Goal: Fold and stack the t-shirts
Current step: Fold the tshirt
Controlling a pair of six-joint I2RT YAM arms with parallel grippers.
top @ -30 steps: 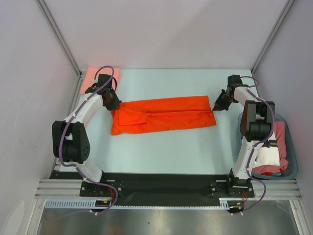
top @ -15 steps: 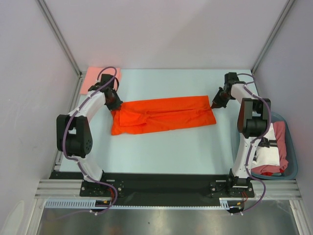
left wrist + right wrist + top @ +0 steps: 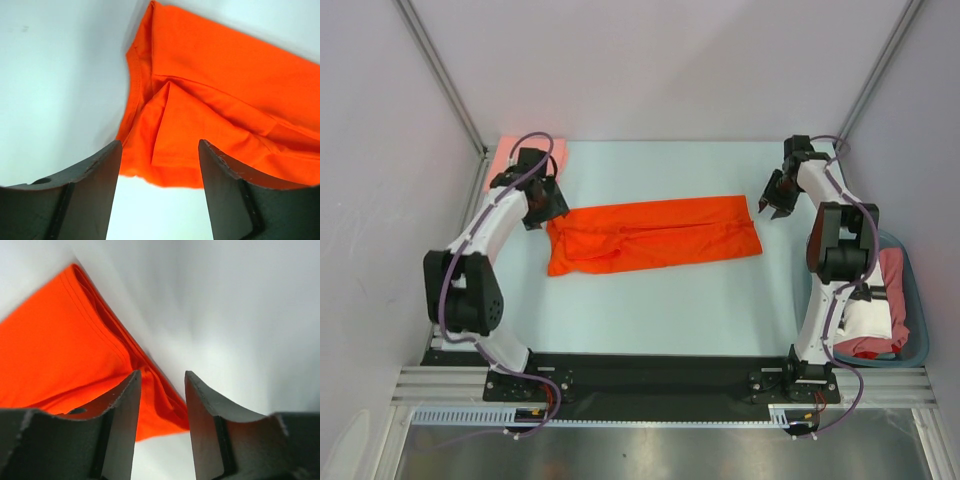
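The left arm (image 3: 485, 235) and the right arm (image 3: 840, 235) are both reached forward from their bases and bent at the elbow, with the wrists turned inward. The left gripper (image 3: 542, 203) is held with its jaws parted and empty. The right gripper (image 3: 769, 205) is likewise held with its jaws apart, nothing clamped.

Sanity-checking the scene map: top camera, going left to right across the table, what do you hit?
Pink shirt → orange shirt → right gripper → blue tub. Left gripper left out: it overlaps both the pink shirt and the orange shirt's edge.
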